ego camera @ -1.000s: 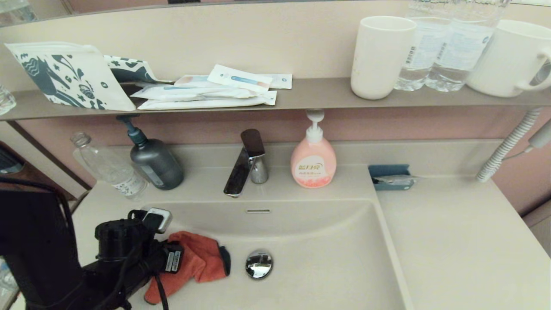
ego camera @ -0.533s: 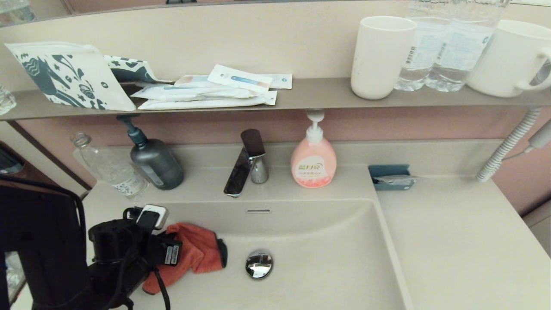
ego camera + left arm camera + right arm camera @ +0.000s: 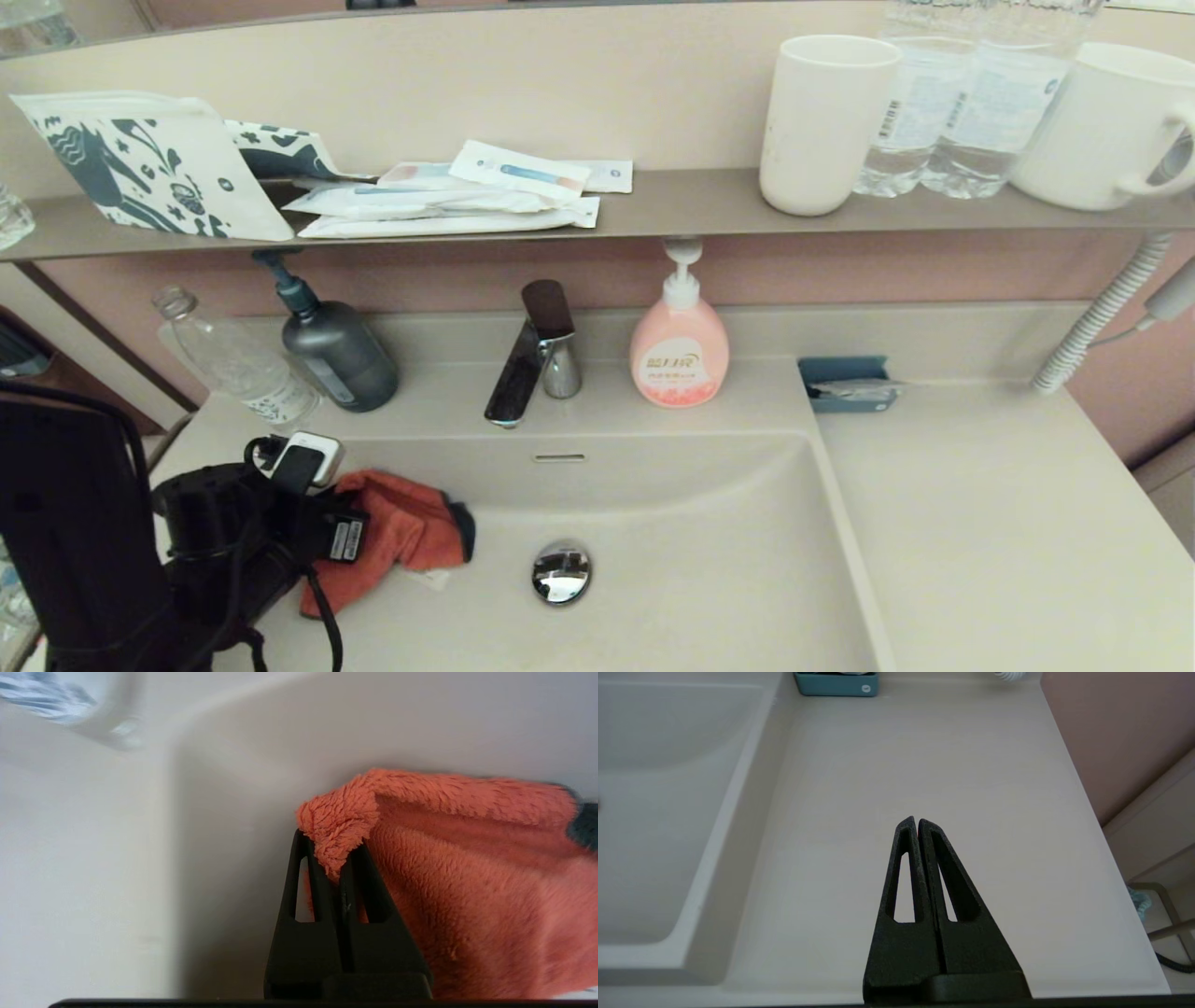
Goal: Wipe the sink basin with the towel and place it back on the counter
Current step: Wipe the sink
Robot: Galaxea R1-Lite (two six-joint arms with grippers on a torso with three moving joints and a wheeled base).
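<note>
So we've got the left gripper [image 3: 334,858] down in the sink basin [image 3: 709,579], near its left wall, with its jaws clenched on a bunched corner of the towel [image 3: 392,541]. From the left wrist view the fuzzy orange cloth pokes up between the two black fingers [image 3: 308,891] and the rest of it spreads off to one side, lying against the basin wall. In the head view the towel sits on the basin floor, left of the chrome drain plug [image 3: 561,571] and not touching it, with a dark edge at the end nearest the plug. The faucet [image 3: 527,359] stands behind the basin, a grey pump bottle [image 3: 336,350] and a clear plastic bottle [image 3: 233,359] to its left, a pink soap bottle [image 3: 680,350] to its right. Our right gripper [image 3: 916,826] is parked over the bare surface [image 3: 924,765] right of the basin, jaws pressed together with nothing in them. A small teal tray [image 3: 837,682] sits at the back of that surface.
</note>
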